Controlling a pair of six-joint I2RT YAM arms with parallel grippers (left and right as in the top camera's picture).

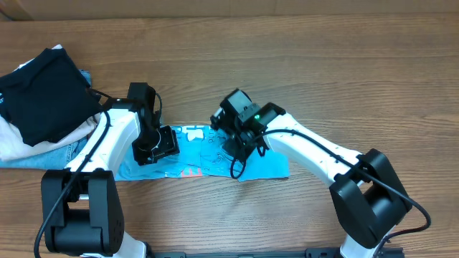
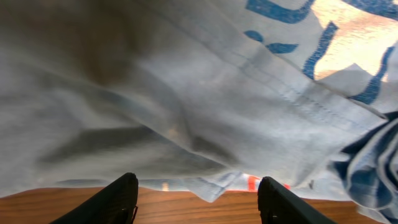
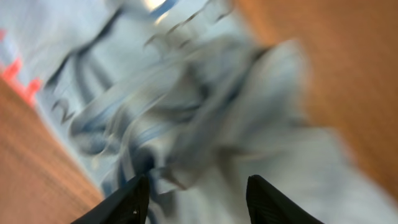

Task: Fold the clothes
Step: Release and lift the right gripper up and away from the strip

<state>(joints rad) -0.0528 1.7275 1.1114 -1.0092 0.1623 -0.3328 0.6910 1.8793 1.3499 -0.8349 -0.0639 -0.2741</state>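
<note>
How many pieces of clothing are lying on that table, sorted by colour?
Sky-blue cotton T-shirt with white and pink print: 1
Black folded garment: 1
Blue denim jeans: 1
Cream-white cloth under the black one: 1
Total: 4

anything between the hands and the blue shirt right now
Nothing visible does. The left hand and the right hand are both right over the shirt, and cloth fills each wrist view just past the fingers. The black garment lies off to the left, out of the way.
</note>
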